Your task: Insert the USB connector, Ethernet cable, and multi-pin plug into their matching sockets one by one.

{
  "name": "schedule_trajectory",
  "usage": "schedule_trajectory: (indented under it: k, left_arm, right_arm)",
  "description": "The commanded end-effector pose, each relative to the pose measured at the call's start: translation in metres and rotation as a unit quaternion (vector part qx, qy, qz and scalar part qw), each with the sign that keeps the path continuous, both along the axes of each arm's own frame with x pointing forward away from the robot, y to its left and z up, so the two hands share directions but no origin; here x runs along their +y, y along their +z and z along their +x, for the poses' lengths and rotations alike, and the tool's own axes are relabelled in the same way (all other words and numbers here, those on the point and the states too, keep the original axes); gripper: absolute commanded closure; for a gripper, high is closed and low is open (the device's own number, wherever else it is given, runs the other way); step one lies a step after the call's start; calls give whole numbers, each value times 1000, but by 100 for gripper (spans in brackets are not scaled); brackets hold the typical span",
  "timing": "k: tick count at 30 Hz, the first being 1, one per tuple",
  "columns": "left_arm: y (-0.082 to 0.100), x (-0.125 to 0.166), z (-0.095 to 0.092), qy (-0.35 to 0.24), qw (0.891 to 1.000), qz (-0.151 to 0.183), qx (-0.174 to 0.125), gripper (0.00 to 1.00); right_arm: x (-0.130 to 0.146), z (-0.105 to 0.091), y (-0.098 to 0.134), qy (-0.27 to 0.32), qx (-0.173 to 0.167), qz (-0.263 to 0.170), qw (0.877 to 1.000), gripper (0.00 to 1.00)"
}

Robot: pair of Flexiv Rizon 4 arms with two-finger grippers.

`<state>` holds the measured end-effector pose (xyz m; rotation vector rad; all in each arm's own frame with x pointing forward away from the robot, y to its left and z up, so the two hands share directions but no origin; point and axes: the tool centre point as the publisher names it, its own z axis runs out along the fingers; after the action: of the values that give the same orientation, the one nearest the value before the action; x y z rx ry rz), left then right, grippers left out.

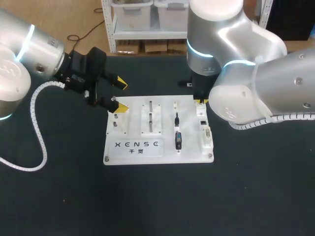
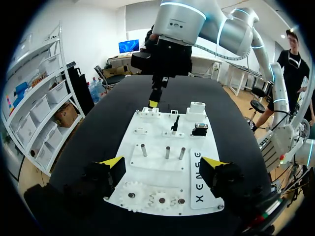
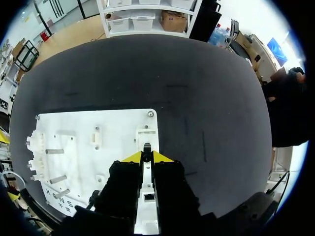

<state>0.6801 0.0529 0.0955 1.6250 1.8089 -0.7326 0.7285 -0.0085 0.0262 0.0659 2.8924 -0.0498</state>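
1. The left gripper (image 1: 120,95) hangs over the far left corner of the white board (image 1: 162,110). Its yellow-tipped fingers are spread wide with nothing between them. In its own wrist view they straddle a row of small gears (image 2: 152,199) at that end of the board.
2. The board lies flat in the middle of the black table (image 1: 157,196), with three metal pegs (image 2: 167,152) standing upright on it.
3. Right of the board's middle, a thin black plug (image 1: 176,118) and a thicker black connector (image 1: 178,140) rest on the board. The connector is the nearer one, and no finger touches either.
4. A column of white sockets (image 1: 205,133) runs along the right edge.
5. The right gripper (image 3: 147,156) stands over the far right corner. Its fingers are drawn close, pinching a small black plug (image 3: 146,147) at their tips, right at a white socket block (image 3: 146,132). Whether the plug is seated, and which of the three it is, cannot be told.
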Motion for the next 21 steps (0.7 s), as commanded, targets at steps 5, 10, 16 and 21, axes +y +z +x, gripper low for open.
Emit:
schedule_trajectory:
  k: [5,10,16,21]
  left_arm:
    - [-2,0,0,-1,1000,-2,-2,0]
    - [-2,0,0,-1,1000,-2,-2,0]
    - [-2,0,0,-1,1000,-2,-2,0]
    - [-2,0,0,-1,1000,-2,-2,0]
  right_arm:
    - [-4,3,-7,-10,2,-8,1000,100]
    - [-4,10,-15,-16,8,-9,1000,100]
    - [-4,11,-23,-21,20,-11,1000,100]
    - [-5,11,-18,-26,6,-9,1000,100]
